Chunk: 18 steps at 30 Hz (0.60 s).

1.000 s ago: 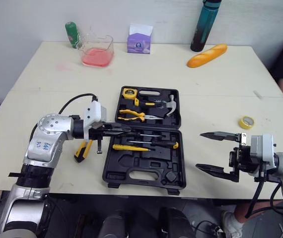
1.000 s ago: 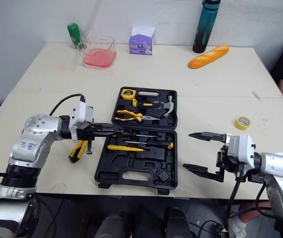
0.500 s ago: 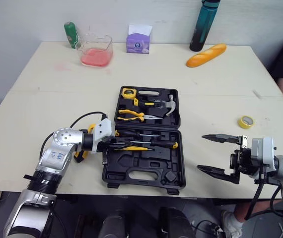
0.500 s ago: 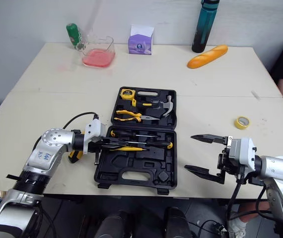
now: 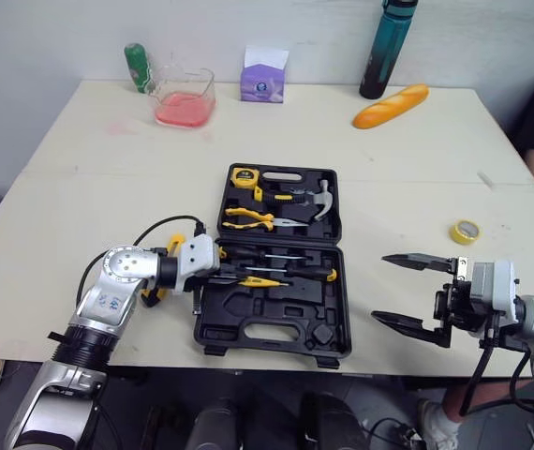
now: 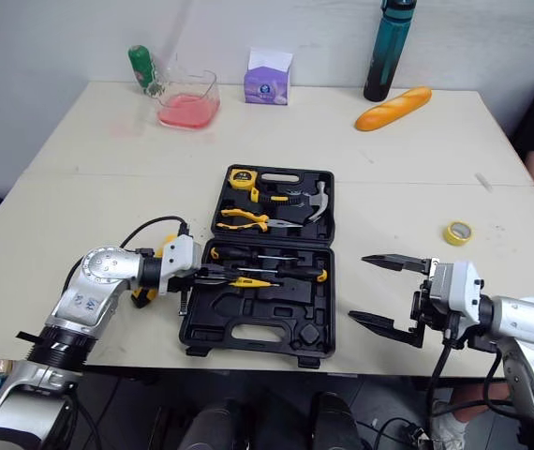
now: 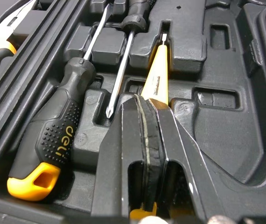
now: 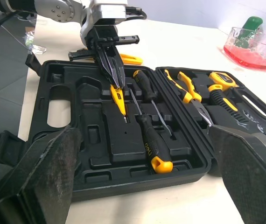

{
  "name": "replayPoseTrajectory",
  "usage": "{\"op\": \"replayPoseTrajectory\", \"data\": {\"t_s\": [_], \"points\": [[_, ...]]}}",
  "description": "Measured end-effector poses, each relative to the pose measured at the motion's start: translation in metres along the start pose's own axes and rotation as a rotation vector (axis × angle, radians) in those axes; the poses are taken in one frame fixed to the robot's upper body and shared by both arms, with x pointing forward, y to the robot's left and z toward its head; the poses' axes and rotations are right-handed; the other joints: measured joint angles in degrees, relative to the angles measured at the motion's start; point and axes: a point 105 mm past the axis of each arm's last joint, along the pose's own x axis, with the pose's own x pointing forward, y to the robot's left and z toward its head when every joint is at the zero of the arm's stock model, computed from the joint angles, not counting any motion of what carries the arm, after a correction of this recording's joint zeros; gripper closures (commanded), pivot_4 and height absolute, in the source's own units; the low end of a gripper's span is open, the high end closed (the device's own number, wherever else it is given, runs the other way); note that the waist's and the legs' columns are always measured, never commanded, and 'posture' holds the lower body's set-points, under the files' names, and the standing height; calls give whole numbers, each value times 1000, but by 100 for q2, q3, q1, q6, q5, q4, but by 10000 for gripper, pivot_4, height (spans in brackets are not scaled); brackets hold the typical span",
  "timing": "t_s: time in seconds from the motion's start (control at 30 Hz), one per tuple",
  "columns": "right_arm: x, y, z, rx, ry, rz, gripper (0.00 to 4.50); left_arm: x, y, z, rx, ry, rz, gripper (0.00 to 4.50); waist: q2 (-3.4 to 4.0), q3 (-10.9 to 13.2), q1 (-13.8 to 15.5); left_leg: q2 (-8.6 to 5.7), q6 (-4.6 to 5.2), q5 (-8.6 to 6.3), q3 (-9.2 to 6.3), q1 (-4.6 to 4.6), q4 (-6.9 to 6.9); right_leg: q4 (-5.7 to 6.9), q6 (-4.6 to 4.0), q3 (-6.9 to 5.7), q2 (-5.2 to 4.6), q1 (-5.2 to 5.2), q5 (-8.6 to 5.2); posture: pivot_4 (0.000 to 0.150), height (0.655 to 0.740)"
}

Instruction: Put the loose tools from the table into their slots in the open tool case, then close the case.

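The left gripper point(image 7: 146, 99), fingers pressed together, touches a slim yellow tool point(image 7: 157, 70) resting in the front half of the open tool case point(image 5: 276, 323), beside a black-handled screwdriver point(image 7: 53, 135). The right gripper point(image 5: 379, 286), fingers spread wide, hovers above the tabletop point(image 5: 417, 178) right of the case.

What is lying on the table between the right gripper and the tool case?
Nothing: the left eye view shows bare table between the right gripper and the tool case.
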Motion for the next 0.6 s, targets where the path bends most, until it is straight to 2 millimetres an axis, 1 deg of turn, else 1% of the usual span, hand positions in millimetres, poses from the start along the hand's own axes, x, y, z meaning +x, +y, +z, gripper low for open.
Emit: {"op": "replayPoseTrajectory", "data": {"t_s": [0.07,0.23,0.4,0.6], "points": [[0,0,0,-1,3,0,0,1,0,0,13,10,-2,44728,2,-6,1,0,0,0,0,4,0,-4,0,0,-1,3,0,1500,7400],[0,0,-1,-2,6,-1,0,3,1,-4,-43,40,-5,44728,21,-37,2,0,3,-2,-3,23,0,-18,0,0,-4,23,0,1500,7400],[-1,-1,-2,0,11,-5,0,4,0,-5,-42,51,-6,44728,25,-40,-4,5,9,-18,-2,91,-24,-37,-5,0,-10,88,-3,1500,7400],[-5,-2,-8,18,31,-18,0,3,1,0,25,30,13,44728,26,-40,-2,1,9,-23,-2,88,-24,-37,-7,0,-28,84,-4,1500,7400]]}}
